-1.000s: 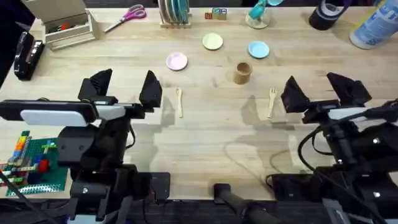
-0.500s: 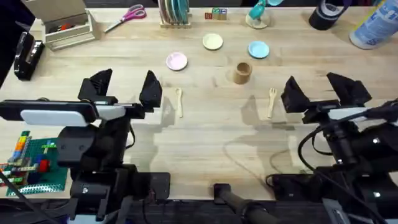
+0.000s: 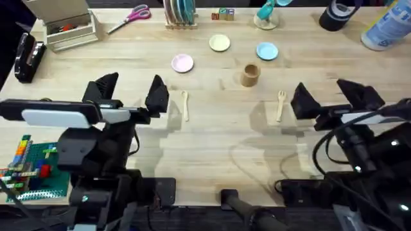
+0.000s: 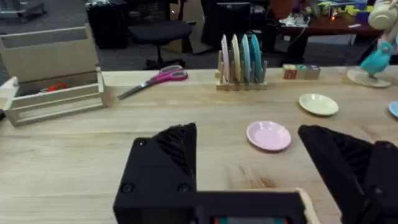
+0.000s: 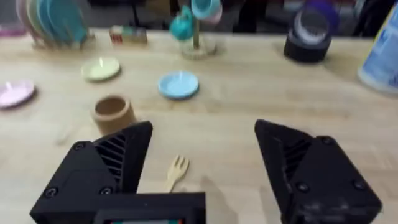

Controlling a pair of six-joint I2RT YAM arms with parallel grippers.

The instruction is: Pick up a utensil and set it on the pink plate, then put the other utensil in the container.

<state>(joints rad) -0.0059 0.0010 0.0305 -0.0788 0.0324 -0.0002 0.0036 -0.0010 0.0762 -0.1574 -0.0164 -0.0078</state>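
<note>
Pale wood table (image 3: 212,138), matt, visible grain. Spoon (image 3: 185,104) & fork (image 3: 280,104): light unfinished-looking wood. Pink plate (image 3: 182,63) smooth, prob. plastic, slight sheen. Container (image 3: 250,75) tan, matt, wood or cardboard look. Gripper fingers (image 4: 165,163) black matt plastic, ribbed faces.

Place: a robotics lab or office workroom set up for tabletop trials.
Work surface: a long pale wooden table (image 3: 212,144) with dark robot arm bases and cables at its near edge.
Props: pink-handled scissors (image 3: 130,17), a wooden rack of coloured plates (image 4: 241,61), a green board of bright toy bricks (image 3: 33,168), a roll of black tape (image 3: 338,16) (an odd mix, laid out like test items).
Background: a black office chair (image 4: 160,34) and a cluttered desk (image 4: 323,22) on grey floor.
</note>
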